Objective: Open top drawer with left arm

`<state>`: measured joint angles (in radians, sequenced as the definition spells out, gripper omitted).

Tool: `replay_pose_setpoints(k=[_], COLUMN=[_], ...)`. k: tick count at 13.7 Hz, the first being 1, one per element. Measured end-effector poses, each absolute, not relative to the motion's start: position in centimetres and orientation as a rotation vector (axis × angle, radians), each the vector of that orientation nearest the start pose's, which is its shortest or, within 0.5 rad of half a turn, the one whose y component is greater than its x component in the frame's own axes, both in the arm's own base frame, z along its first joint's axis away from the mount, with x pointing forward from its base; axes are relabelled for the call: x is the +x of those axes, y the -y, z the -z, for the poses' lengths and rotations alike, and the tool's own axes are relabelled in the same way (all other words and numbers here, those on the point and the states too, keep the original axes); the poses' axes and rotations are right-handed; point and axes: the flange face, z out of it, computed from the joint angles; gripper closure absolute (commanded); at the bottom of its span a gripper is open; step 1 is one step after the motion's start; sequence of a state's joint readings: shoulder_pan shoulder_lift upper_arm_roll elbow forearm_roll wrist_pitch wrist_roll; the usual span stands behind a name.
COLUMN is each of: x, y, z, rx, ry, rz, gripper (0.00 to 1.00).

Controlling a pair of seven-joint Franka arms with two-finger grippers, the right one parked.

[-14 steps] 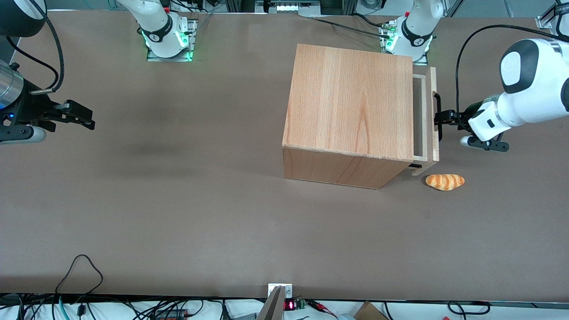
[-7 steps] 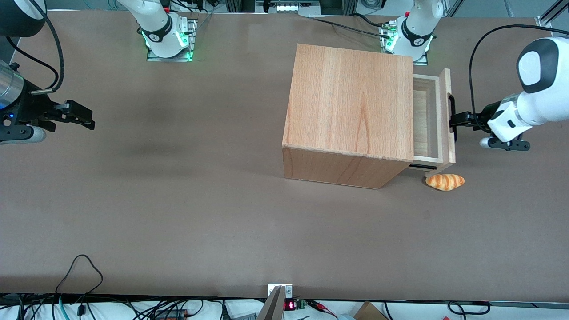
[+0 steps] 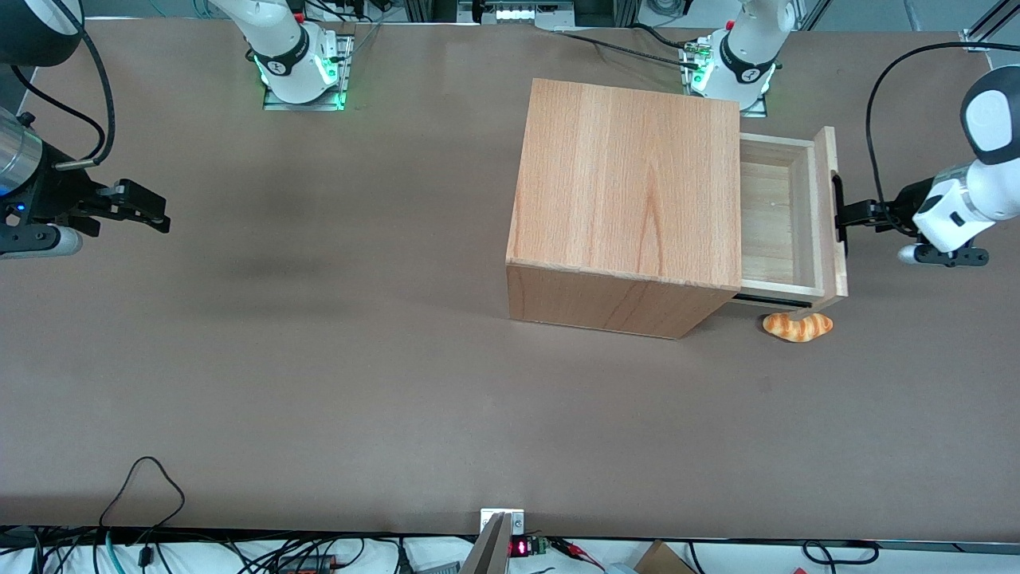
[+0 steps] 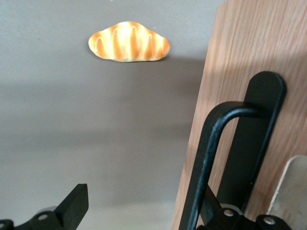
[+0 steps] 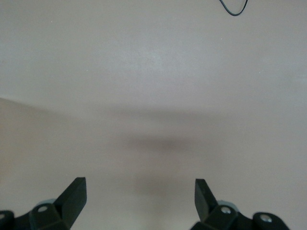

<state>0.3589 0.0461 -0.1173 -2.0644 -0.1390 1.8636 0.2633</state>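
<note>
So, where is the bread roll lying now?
The bread roll lies on the table, nearer the front camera than the top drawer, which the gripper pulls.

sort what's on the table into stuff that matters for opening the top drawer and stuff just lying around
Part of the job:
- pale-wood top drawer, partly pulled out of the big wooden cabinet
- slim black bar handle on the drawer front
- black two-finger gripper of the white left arm, hooked at the handle

Just lying about:
- orange striped croissant-shaped bread on the brown table, nearer the front camera than the drawer

1 cabinet [image 3: 629, 199], 1 top drawer [image 3: 785, 215], 1 croissant [image 3: 798, 326], 1 gripper [image 3: 846, 215] at the handle.
</note>
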Motion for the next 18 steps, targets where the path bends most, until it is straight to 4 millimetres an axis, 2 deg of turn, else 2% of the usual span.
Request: replay_pose_setpoints(k=[5, 9, 12, 16, 18], x=[51.3, 52.2, 52.8, 53.5, 53.6], y=[-13.2, -13.8, -14.0, -13.6, -12.7], z=[-39.6, -41.5, -43.9, -48.8, -50.7], rx=[-3.317, -3.315, -3.311, -3.306, -3.3], ry=[0.083, 0.075, 0.062, 0.024, -0.006], rz=[-0.325, -0.258, -0.206, -0.15, -0.112], gripper=[0.0, 0.0, 0.0, 0.0, 0.0])
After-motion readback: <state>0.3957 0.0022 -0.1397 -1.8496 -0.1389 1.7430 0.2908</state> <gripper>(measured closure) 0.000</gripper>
